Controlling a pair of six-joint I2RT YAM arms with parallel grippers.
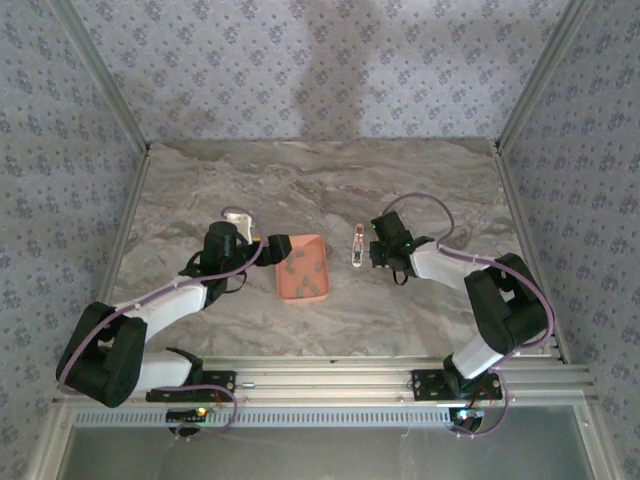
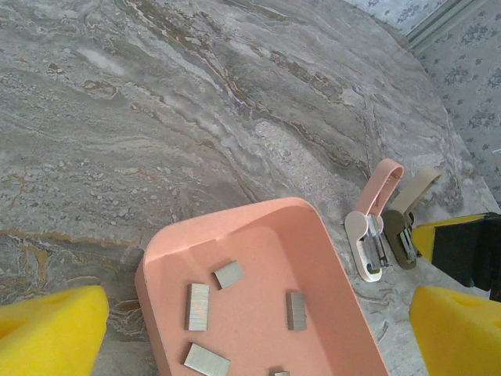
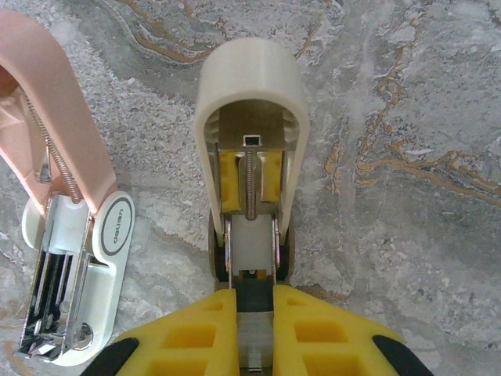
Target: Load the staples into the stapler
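With right gripper (image 3: 252,309) fingers pinched on the cream stapler (image 3: 249,117), lower the spread left gripper (image 2: 254,329) squarely over one staple strip (image 2: 198,306).

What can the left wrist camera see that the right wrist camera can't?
Left wrist camera's extras: the salmon tray with grey staples lying in it, and the open left pincer above it.

Right wrist camera's extras: a close look at the spring inside the cream stapler, and the round label on the pink stapler.

Both share: the two opened staplers side by side, the right pincer shut on the cream stapler, and the marble table.
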